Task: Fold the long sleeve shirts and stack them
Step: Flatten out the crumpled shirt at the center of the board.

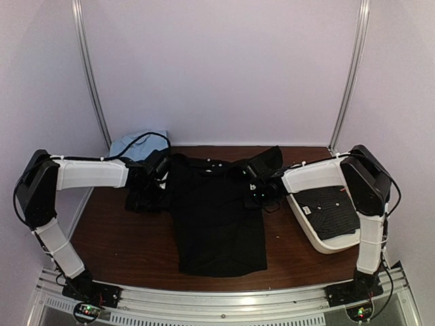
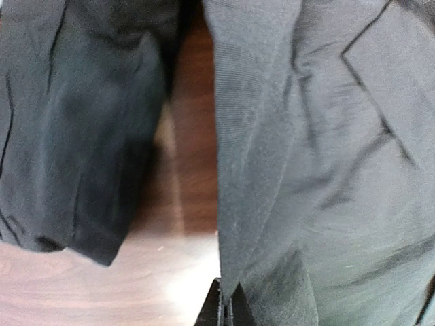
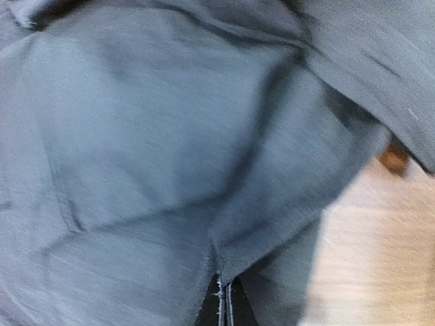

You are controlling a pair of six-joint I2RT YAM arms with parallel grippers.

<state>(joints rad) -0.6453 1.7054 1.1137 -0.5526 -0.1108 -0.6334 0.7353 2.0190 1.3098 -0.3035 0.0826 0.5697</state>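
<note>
A plain black long sleeve shirt (image 1: 217, 217) lies flat on the brown table, collar at the far end with small white buttons. My left gripper (image 1: 158, 170) is shut on the shirt's left shoulder edge; the left wrist view shows the cloth (image 2: 306, 170) pinched between the closed jaws, with a sleeve (image 2: 81, 136) lying to the left. My right gripper (image 1: 257, 178) is shut on the right shoulder, cloth (image 3: 170, 149) filling the right wrist view. A striped blackish shirt (image 1: 333, 207) lies folded in a white tray (image 1: 319, 244) at the right.
A light blue cloth (image 1: 136, 144) lies at the back left corner. White walls with metal posts enclose the table. A metal rail runs along the near edge, carrying both arm bases.
</note>
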